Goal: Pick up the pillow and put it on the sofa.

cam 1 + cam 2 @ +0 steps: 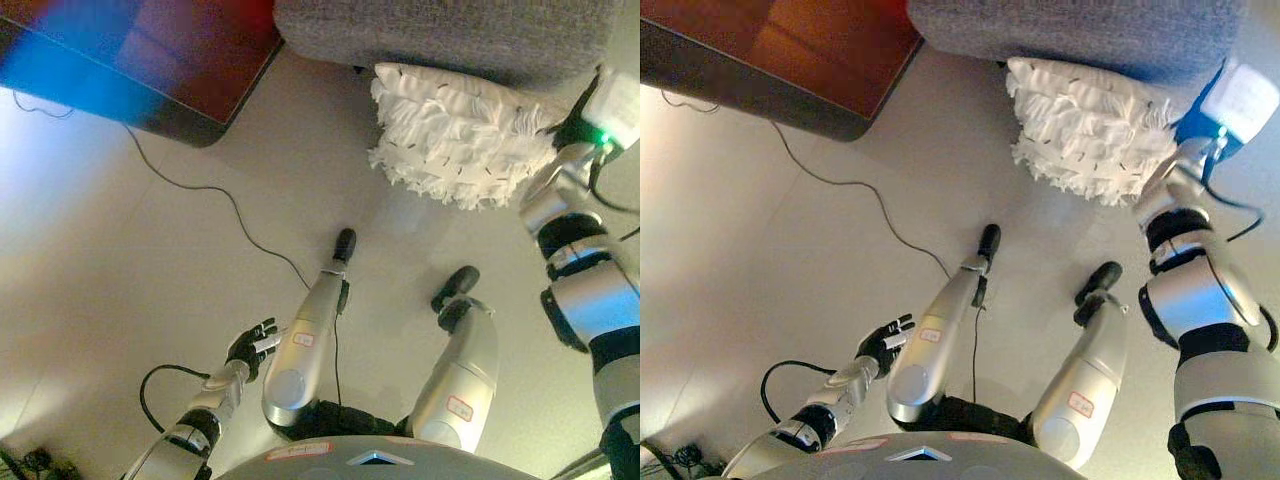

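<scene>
The pale floor (120, 250) is filling most of both views. At the top, the grey sofa (450, 30) is standing, and a dark reddish-brown piece of furniture (790, 50) is sitting at the upper left. The white fringed pillow (455, 135) is lying on the floor, and it is touching the front of the sofa and leaning against its base. The right arm is reaching up along the right side to the pillow's right end, but the right robot hand is hiding behind the pillow and the wrist, so I cannot tell if it is grasping or released. The left robot hand (252, 345) is hanging low at the lower left, well apart from the pillow, with relaxed fingers and holding nothing.
</scene>
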`<state>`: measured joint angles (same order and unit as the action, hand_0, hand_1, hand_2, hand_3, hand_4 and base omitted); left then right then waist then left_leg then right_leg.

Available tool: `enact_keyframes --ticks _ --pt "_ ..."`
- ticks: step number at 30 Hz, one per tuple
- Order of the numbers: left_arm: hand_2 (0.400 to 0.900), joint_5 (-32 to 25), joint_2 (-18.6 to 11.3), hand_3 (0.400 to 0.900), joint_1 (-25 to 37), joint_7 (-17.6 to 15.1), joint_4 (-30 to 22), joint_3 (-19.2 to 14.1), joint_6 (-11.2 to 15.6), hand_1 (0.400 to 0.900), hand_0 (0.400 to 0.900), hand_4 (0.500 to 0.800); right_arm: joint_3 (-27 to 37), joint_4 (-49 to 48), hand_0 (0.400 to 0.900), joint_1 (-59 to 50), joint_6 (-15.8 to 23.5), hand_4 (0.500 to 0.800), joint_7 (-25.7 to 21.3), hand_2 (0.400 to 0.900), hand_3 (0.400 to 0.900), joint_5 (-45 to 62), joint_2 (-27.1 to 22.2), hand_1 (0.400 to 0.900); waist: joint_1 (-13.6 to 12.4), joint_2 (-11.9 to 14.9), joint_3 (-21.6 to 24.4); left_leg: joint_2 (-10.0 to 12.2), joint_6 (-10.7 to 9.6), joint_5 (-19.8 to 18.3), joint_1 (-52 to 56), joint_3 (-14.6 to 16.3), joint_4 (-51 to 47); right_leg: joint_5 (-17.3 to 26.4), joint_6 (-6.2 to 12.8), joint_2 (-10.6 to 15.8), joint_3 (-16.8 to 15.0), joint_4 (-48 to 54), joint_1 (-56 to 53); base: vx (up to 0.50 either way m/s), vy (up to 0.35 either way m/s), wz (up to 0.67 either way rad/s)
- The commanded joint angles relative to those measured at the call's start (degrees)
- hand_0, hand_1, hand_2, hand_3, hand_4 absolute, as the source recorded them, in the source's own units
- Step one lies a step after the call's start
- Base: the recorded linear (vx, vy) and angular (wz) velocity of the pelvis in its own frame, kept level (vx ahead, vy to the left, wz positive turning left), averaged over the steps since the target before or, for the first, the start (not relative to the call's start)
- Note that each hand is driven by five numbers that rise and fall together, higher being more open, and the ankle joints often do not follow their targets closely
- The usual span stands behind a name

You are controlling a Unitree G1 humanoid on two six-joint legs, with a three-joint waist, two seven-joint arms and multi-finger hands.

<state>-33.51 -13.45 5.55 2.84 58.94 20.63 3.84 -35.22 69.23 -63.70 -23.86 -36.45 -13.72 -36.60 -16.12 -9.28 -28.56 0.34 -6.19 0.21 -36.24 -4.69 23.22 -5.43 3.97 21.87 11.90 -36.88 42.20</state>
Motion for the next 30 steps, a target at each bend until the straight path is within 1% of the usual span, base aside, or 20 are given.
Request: enact_keyframes --ticks 1,2,4,6,9,12,14,17,19,20,22,25,28,30 --pt "0.9 2.1 -3.15 0.9 -5.72 -1.25 0.02 0.7 -1.07 0.9 0.9 0.8 -2.86 -1.48 0.9 -6.84 -4.3 0.8 -0.02 0.9 0.9 -3.61 -3.61 0.9 -1.03 -2.25 0.99 1.45 3.48 -0.7 1.47 1.72 -1.95 -1.16 2.24 -0.63 0.35 1.53 -2.72 0.05 -0.031 -0.04" --pt "0.9 2.54 -3.0 0.9 -5.55 -1.11 -0.15 0.28 -1.72 0.9 0.9 0.8 -4.22 -0.66 0.9 -7.93 -4.34 0.8 -0.25 0.9 0.9 -3.36 -3.27 0.9 -1.3 -2.5 1.08 1.37 3.52 -0.45 1.44 1.63 -2.06 -1.24 2.1 -0.44 0.38 1.07 -2.49 0.04 -0.008 0.02" --pt "0.9 2.5 -3.08 0.9 -5.7 -0.75 0.06 0.09 -1.7 0.9 0.9 0.8 -4.47 -1.37 0.9 -9.09 -4.81 0.8 0.58 0.9 0.9 -4.86 -3.18 0.9 -1.26 -2.66 0.92 1.19 3.51 -0.6 1.31 1.46 -2.01 -1.62 1.91 -0.55 0.3 0.78 -2.31 0.0 0.0 0.0" --pt "0.9 2.16 -3.45 0.9 -6.19 -0.75 -0.46 -0.2 -1.47 0.9 0.9 0.8 -4.41 -3.45 0.9 -8.67 -4.97 0.8 0.33 0.9 0.9 -4.69 -3.84 0.9 -1.04 -2.52 0.63 1.53 3.27 -0.27 1.35 1.71 -2.78 -1.74 1.9 -0.69 0.55 1.13 -2.37 -0.01 -0.025 0.04" --pt "0.9 2.45 -4.27 0.9 -7.66 0.54 -1.09 -0.91 -0.48 0.9 0.9 0.8 -3.6 -5.41 0.9 -6.71 -3.08 0.8 1.88 0.9 0.9 -5.91 -5.79 0.9 -0.77 -2.61 0.38 1.94 2.86 0.26 2.08 1.79 -4.22 -1.84 2.16 -1.04 0.66 1.89 -2.97 0.0 -0.023 0.07" --pt "0.9 3.21 -4.29 0.9 -7.83 0.96 -2.13 -1.7 -1.41 0.9 0.9 0.8 -4.68 -6.47 0.9 -6.8 -2.32 0.8 6.2 0.9 0.9 -7.06 -6.35 0.9 -0.88 -2.99 0.5 1.71 3.04 0.48 2.23 2.06 -4.31 -1.95 2.19 -0.45 0.81 1.41 -2.83 0.0 0.002 0.03" --pt "0.9 2.94 -4.59 0.9 -8.31 1.13 -2.48 -2.02 -1.23 0.9 0.9 0.8 -4.46 -7.77 0.9 -5.78 -1.38 0.8 8.34 0.9 0.9 -7.14 -6.67 0.9 -0.78 -2.65 0.44 1.91 2.93 0.52 2.05 2.35 -4.35 -2.07 2.12 -0.46 0.97 1.45 -2.71 0.0 0.0 0.0" --pt "0.9 2.93 -4.84 0.9 -9.08 1.46 -2.93 -2.23 -0.32 0.9 0.9 0.8 -3.06 -7.93 0.9 -3.09 1.07 0.8 8.68 0.9 0.9 -6.04 -7.04 0.9 -0.68 -2.4 -0.07 1.97 2.92 0.65 1.47 2.19 -4.11 -2.28 1.92 -0.78 1.04 1.05 -2.37 0.0 -0.027 0.02" --pt "0.9 3.32 -4.96 0.9 -8.76 1.58 -2.86 -1.23 -0.39 0.9 0.9 0.8 -3.72 -5.08 0.9 -4.2 0.27 0.8 8.63 0.9 0.9 -5.22 -5.15 0.9 -1.43 -3.18 -0.3 1.85 2.73 0.68 1.3 1.89 -3.61 -2.78 1.73 -0.65 1.02 0.31 -2.35 0.02 -0.032 0.13" --pt "0.9 3.8 -4.8 0.9 -8.22 1.77 -2.7 -1.27 -0.85 0.9 0.9 0.8 -4.66 -3.53 0.9 -6.13 0.06 0.8 10.03 0.9 0.9 -4.81 -4.96 0.9 -1.85 -3.76 -0.23 1.63 2.83 0.67 0.85 1.72 -2.97 -3.06 1.53 -0.23 1.0 -0.91 -1.79 0.01 0.005 0.09" --pt "0.9 3.5 -4.79 0.9 -7.59 2.11 -2.69 -1.24 -1.35 0.9 0.9 0.8 -6.99 -4.04 0.9 -9.6 -1.37 0.8 14.44 0.9 0.9 -3.9 -5.87 0.9 -2.01 -4.31 -0.4 1.48 3.0 0.58 0.08 1.65 -2.1 -3.49 1.33 0.42 0.77 -2.62 -0.7 -0.01 0.016 -0.03" --pt "0.9 2.18 -4.83 0.9 -8.01 1.83 -4.14 -1.26 -1.48 0.9 0.9 0.8 -8.91 -6.57 0.9 -11.23 -1.17 0.8 18.66 0.9 0.9 -1.8 -7.95 0.9 -1.62 -4.25 -0.83 1.73 2.85 1.04 -0.77 1.96 -2.07 -3.6 1.04 0.04 0.51 -3.01 0.29 -0.02 0.04 -0.15" --pt "0.9 1.36 -4.61 0.9 -9.0 1.79 -4.81 -1.21 -0.31 0.9 0.9 0.8 -8.71 -7.25 0.9 -10.64 0.42 0.8 20.32 0.9 0.9 -0.94 -8.54 0.9 -1.49 -4.25 -1.19 1.93 2.64 1.4 -1.52 2.26 -2.36 -3.75 0.93 -0.41 0.43 -2.66 0.82 -0.02 0.017 -0.09" --pt "0.9 1.36 -4.61 0.9 -9.0 1.79 -4.81 -1.21 -0.31 0.9 0.9 0.8 -8.71 -7.25 0.9 -10.64 0.42 0.8 20.32 0.9 0.9 -0.94 -8.54 0.9 -1.49 -4.25 -1.19 1.93 2.64 1.4 -1.52 2.26 -2.36 -3.75 0.93 -0.41 0.43 -2.66 0.82 0.0 0.0 0.0"
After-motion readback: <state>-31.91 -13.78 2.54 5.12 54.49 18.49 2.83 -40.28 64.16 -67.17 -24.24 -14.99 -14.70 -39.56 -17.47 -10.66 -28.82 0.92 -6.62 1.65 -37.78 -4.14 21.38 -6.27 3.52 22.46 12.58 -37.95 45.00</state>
